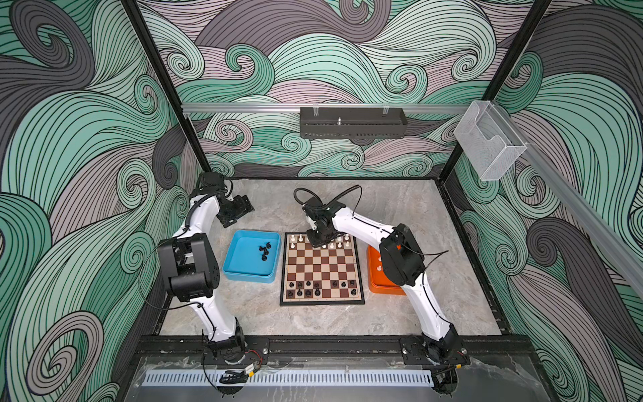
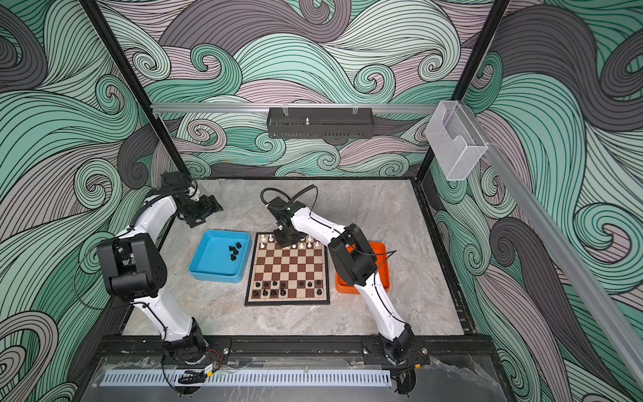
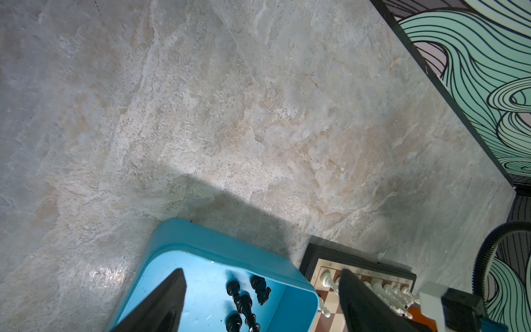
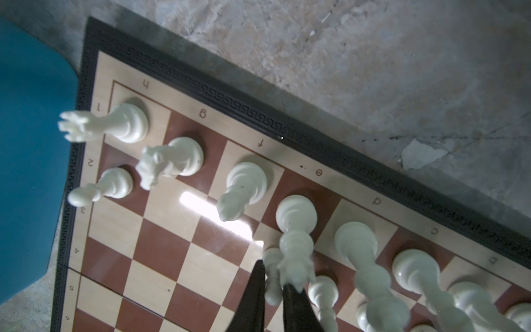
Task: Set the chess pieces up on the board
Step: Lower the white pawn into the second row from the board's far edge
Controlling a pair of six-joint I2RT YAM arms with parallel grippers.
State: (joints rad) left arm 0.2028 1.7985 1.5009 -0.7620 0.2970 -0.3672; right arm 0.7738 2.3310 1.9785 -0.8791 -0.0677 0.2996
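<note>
1. Chess pieces (image 1: 332, 245) are partly set up: whites on the far rows of the board (image 1: 323, 268), blacks (image 1: 308, 284) on the near rows, and a few loose black ones (image 1: 264, 249) lying in the blue tray (image 1: 250, 276).
2. Your right tool (image 4: 273, 276) sits over the white end, closed on a white pawn (image 4: 272, 255) pinched between its fingertips. Can't tell if the base touches the board yet.
3. The bit that matters: the pawn's long axis looks about vertical, and the free square in the pawn row looks to be right underneath. So I'd say the next move is straight down, no sideways drift.
4. Watch the tall crowned piece (image 4: 296, 218) on the back row. Its top is just beside one finger, with a standing pawn (image 4: 321, 287) next to it. The other side is bare squares, so take any slack there.
5. Your left tool (image 3: 261, 273) hovers open and empty above bare table behind the blue tray, with the loose blacks off in the tray. It's the nearer arm for those; the right one is nearer the whites.
</note>
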